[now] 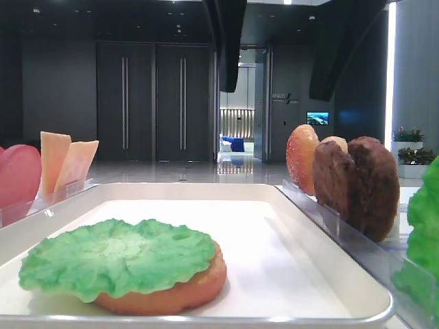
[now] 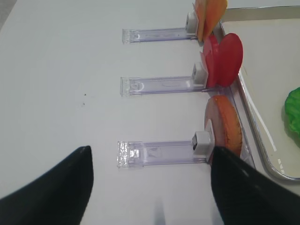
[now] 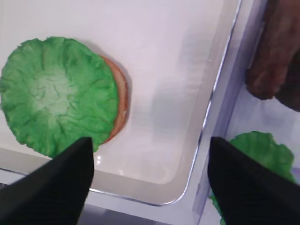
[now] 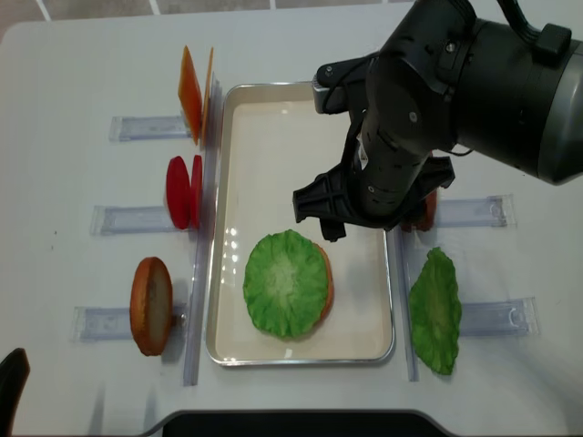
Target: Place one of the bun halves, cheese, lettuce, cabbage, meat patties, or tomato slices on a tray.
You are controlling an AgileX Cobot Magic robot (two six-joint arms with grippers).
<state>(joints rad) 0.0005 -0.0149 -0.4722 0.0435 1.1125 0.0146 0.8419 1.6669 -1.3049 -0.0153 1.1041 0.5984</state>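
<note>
A green lettuce [image 4: 284,282] leaf lies on a bun half [image 3: 121,96] in the near part of the cream tray [image 4: 301,100]. My right gripper [image 3: 150,143] hangs open and empty over the tray's right side, to the right of the lettuce [image 3: 56,93]. My left gripper [image 2: 151,150] is open over bare table, by a clear holder carrying another bun half [image 2: 226,126]. Tomato slices [image 2: 225,58] and cheese [image 2: 211,14] stand in holders left of the tray. Meat patties [image 1: 357,185] stand on the right. Cabbage is out of view.
Narrow clear holders [image 4: 118,218] line both long sides of the tray. A second green leaf [image 4: 435,309] rests in the near right holder. The right arm [image 4: 428,109] hides the holders behind it. The table's front edge [image 4: 291,421] is close.
</note>
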